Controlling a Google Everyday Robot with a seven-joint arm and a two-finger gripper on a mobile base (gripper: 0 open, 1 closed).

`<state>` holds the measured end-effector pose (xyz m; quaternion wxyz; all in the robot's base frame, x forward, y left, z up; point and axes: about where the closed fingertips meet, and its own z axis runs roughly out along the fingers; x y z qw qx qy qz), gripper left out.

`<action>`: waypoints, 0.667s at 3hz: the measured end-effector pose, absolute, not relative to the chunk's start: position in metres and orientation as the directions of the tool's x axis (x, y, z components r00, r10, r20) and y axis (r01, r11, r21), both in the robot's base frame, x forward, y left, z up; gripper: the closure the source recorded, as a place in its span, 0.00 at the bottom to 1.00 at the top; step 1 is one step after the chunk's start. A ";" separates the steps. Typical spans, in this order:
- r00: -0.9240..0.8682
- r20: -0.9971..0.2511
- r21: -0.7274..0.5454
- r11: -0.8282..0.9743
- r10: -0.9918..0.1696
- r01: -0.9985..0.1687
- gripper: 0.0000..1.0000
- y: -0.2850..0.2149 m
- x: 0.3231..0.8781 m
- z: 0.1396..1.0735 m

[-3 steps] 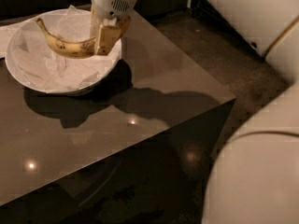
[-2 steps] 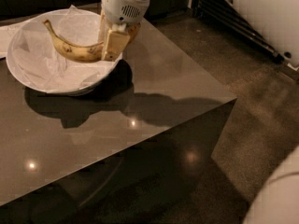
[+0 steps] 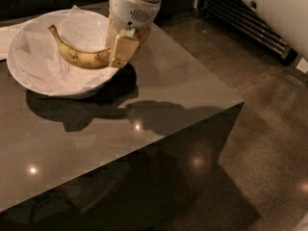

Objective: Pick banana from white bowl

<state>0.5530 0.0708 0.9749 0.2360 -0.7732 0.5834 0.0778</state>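
Note:
The banana (image 3: 79, 56), yellow with brown speckles and a dark stem tip, hangs over the white bowl (image 3: 29, 73), its stem end pointing up and left. The bowl is wide, lined with crinkled white paper, and stands at the table's back left. My gripper (image 3: 115, 52) comes down from the top of the view and is shut on the banana's right end, above the bowl's right rim. The banana looks lifted off the paper lining.
The bowl stands on a glossy dark table (image 3: 159, 100) whose right and front edges drop to a dark floor. A flat white paper sheet (image 3: 6, 32) lies behind the bowl at the left. A ribbed vent (image 3: 250, 23) runs along the wall at the back right.
The gripper has shifted a little with the banana, which stays at about the same height above the bowl. The large white arm parts at the right have partly left the view.

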 end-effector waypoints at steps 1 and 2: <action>0.264 -0.407 -0.274 -0.159 -0.874 -0.949 1.00 0.055 0.540 0.980; 0.194 -0.428 -0.271 -0.080 -0.883 -0.959 1.00 0.031 0.521 0.983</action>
